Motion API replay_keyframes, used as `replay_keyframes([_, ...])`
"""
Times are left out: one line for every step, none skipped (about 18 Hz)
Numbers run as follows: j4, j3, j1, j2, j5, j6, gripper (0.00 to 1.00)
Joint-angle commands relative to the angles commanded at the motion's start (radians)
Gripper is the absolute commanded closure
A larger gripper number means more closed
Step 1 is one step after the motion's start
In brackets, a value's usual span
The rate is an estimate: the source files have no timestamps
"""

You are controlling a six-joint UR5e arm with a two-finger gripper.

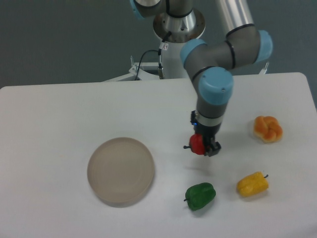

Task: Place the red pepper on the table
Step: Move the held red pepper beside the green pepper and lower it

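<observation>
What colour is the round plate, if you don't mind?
Beige, seen in the fixed camera view: the plate.

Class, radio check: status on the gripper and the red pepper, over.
Gripper shut on red pepper, held above table. Not yet placed. Green pepper just below; plate off to the side.

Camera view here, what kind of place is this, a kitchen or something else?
Probably a robot lab test bench, not a kitchen: a bare white table against a plain dark wall, an arm bolted at its edge, and toy food such as the red pepper in the tool.
</observation>
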Motion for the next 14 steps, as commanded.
replay_keyframes([0.005, -0.005, -0.009, -0.003, 0.000, -0.020, 0.33])
replay_keyframes([0.006, -0.006, -0.015, -0.008, 0.002, -0.032, 0.33])
replay_keyframes([0.011, -0.012, -0.019, -0.009, 0.002, -0.037, 0.33])
replay_keyframes([0.011, -0.014, -0.020, -0.012, 0.003, -0.037, 0.33])
replay_keyframes([0.012, -0.015, -0.020, -0.015, 0.003, -0.037, 0.33])
replay_keyframes([0.012, -0.017, -0.020, -0.017, 0.003, -0.037, 0.33])
replay_keyframes([0.011, -0.018, -0.020, -0.020, 0.003, -0.037, 0.33])
replay_keyframes([0.012, -0.018, -0.020, -0.025, 0.003, -0.037, 0.33])
replay_keyframes([0.012, -0.018, -0.020, -0.032, 0.003, -0.034, 0.33])
replay_keyframes([0.014, -0.017, -0.020, -0.037, 0.002, -0.023, 0.33])
replay_keyframes([0.019, -0.017, -0.017, -0.040, -0.003, -0.022, 0.32])
replay_keyframes([0.022, -0.017, -0.014, -0.040, -0.003, -0.014, 0.33])
replay_keyframes([0.023, -0.017, -0.012, -0.041, -0.009, 0.001, 0.33])
replay_keyframes([0.023, -0.017, -0.009, -0.044, -0.015, 0.032, 0.33])
